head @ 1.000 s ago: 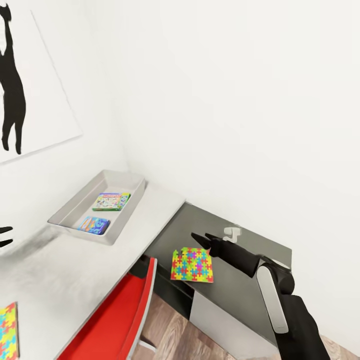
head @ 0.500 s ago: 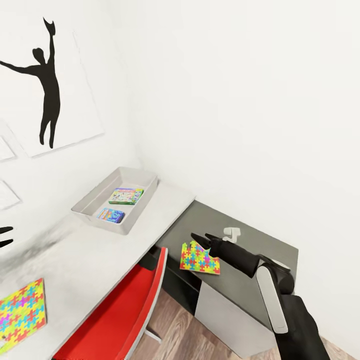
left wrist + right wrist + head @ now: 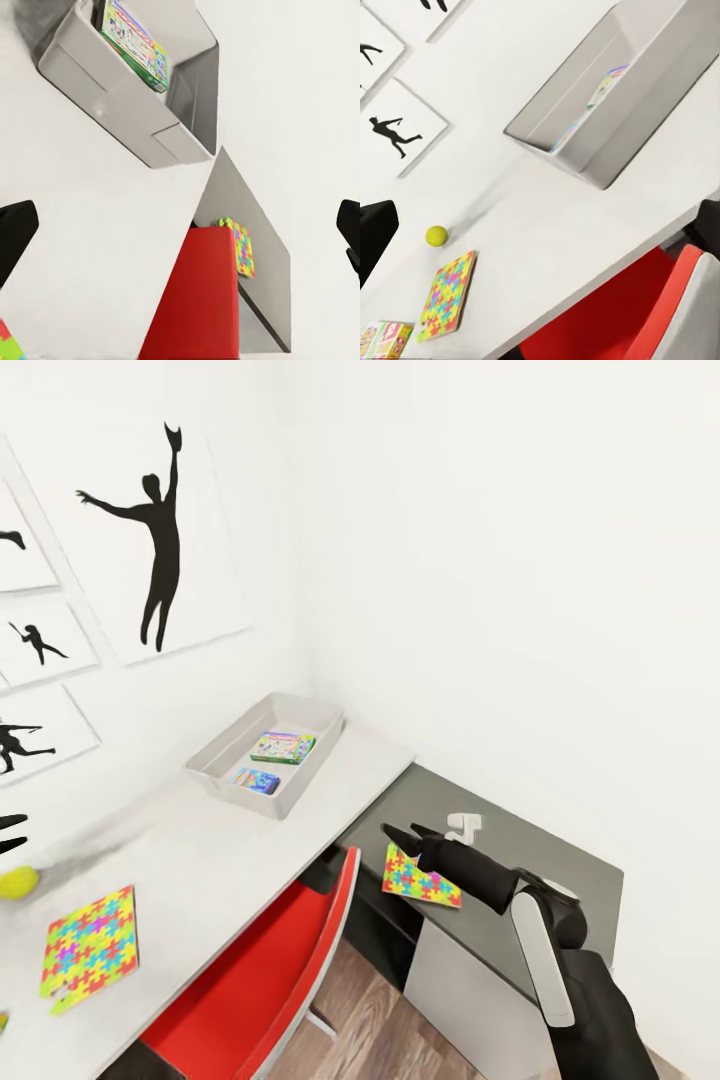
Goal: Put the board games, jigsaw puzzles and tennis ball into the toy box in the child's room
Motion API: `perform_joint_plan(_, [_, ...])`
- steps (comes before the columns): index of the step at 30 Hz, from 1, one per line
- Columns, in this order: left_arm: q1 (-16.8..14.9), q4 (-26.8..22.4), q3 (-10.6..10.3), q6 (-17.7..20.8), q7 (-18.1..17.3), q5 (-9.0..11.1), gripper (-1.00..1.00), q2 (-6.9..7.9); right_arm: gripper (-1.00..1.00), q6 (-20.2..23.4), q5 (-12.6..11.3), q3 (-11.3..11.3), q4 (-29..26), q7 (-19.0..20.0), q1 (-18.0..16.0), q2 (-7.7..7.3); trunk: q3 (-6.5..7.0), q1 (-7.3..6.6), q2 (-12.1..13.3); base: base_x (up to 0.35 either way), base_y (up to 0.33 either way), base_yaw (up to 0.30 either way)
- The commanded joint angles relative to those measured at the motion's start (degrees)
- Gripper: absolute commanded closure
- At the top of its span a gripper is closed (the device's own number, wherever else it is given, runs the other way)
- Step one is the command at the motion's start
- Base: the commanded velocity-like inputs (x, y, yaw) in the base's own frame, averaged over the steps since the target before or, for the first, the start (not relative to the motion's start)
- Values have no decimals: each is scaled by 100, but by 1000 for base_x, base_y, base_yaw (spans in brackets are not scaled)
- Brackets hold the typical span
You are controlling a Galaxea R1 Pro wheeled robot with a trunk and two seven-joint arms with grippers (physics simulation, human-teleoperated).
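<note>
The thin, multicoloured jigsaw board (image 3: pixel 420 880) is seen lying flat on the lower dark grey desk section (image 3: pixel 530 840), near its front edge, just beside the black right hand (image 3: pixel 398 830), whose fingers are spread wide and empty. It is judged light, stiff and hard to get under, so a pinch at one edge is favoured. The black left hand (image 3: pixel 8 832) is spread open too, with nothing gripped.

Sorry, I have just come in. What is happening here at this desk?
A two-armed robot is tidying toys into the grey toy box on the table. Two board games already lie inside it. One jigsaw puzzle and the tennis ball rest on the table. A second jigsaw puzzle lies on the dark cabinet, with the right gripper hovering just above it, jaws open. The left gripper is open too.
</note>
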Motion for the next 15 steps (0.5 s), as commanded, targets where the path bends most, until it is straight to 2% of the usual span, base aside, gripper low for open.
perform_joint_plan(1, [-14,13,-21,58,-26,7,-100,-13,-100,37,-15,-10,-3,4,-5,5,-3,3,-12,-27,4,188])
perform_joint_plan(7, [-14,13,-22,56,-26,7,-100,-61,-100,29,-15,5,-3,-17,-5,13,47,3,-12,-13,1,190])
perform_joint_plan(15, [-14,13,-22,51,-26,7,-100,-116,-100,25,-13,9,3,-23,-5,12,114,3,-12,-98,49,191])
